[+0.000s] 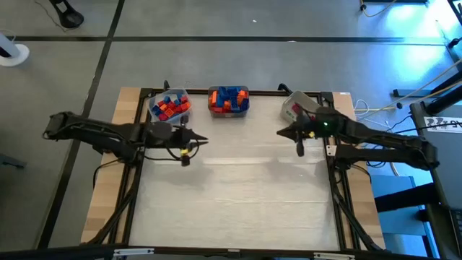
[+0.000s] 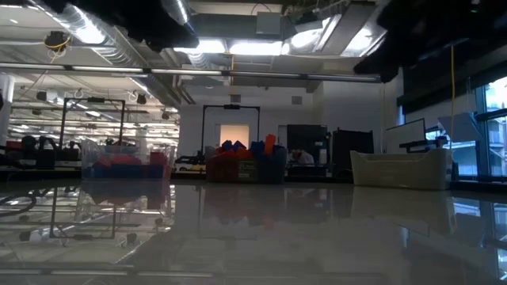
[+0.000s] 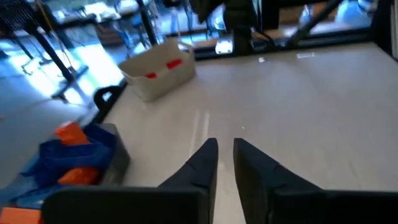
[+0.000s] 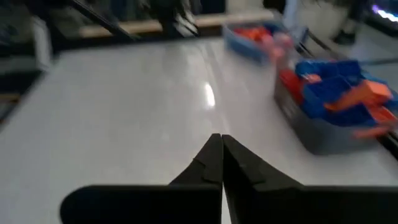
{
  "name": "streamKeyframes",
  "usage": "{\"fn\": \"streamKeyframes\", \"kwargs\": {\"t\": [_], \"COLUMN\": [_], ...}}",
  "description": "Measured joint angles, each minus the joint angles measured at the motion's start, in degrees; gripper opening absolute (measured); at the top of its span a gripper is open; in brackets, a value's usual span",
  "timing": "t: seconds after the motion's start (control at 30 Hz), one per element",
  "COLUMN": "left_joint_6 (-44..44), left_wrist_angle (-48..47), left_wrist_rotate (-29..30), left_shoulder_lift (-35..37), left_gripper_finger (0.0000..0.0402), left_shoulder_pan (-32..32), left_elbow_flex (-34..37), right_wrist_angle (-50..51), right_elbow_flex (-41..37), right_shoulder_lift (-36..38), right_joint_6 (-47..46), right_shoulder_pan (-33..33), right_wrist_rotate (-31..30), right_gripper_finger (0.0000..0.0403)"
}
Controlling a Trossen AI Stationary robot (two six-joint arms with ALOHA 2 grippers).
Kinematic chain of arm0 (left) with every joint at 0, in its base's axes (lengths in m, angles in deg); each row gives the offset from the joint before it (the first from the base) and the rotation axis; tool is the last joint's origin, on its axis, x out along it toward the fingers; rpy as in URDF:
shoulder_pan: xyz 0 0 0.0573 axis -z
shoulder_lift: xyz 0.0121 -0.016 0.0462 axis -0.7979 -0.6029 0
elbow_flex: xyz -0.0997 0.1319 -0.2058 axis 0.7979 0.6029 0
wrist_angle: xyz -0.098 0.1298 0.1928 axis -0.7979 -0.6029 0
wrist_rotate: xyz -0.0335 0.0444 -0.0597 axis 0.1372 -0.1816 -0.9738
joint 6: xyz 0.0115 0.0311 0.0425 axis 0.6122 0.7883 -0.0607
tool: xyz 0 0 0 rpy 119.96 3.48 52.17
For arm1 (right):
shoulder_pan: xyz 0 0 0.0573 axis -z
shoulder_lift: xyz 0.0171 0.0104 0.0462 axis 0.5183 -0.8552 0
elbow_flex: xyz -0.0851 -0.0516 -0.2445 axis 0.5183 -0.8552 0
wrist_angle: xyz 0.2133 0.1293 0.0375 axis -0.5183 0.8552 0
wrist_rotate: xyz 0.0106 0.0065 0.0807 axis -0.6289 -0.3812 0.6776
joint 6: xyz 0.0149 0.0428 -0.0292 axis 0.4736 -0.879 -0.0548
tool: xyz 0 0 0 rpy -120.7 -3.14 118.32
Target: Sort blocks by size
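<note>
Plainly, every block sits in a bin along the tabletop's (image 1: 238, 195) far edge, none loose on the bare surface. The clear bin (image 1: 169, 106) of red, orange and blue blocks (image 1: 171, 107) lies just beyond the left hand (image 1: 203, 140), whose fingers stand nearly together on nothing. The grey bin (image 1: 229, 101), heaped with blue and orange blocks (image 1: 229, 98), stands midway between the arms. The right hand (image 1: 281, 133) is pressed together, empty, nearest the white bin (image 1: 297, 107), where a few red blocks (image 3: 163, 66) show. Heaped every way, the blocks show no common long axis, so I judge a spread hand must reach outward and down.
</note>
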Motion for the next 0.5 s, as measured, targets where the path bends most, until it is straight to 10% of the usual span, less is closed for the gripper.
{"fn": "streamKeyframes", "kwargs": {"t": [0.5], "left_joint_6": [-4.72], "left_wrist_angle": [7.74], "left_wrist_rotate": [-0.13], "left_shoulder_lift": [24.63], "left_gripper_finger": [0.0019], "left_shoulder_pan": [-1.33], "left_elbow_flex": [20.78], "right_wrist_angle": [-8.75], "right_elbow_flex": [-15.63], "right_shoulder_lift": [26.21], "right_joint_6": [-6.88], "right_shoulder_pan": [-0.01], "right_wrist_rotate": [3.05], "right_gripper_finger": [0.0002]}}
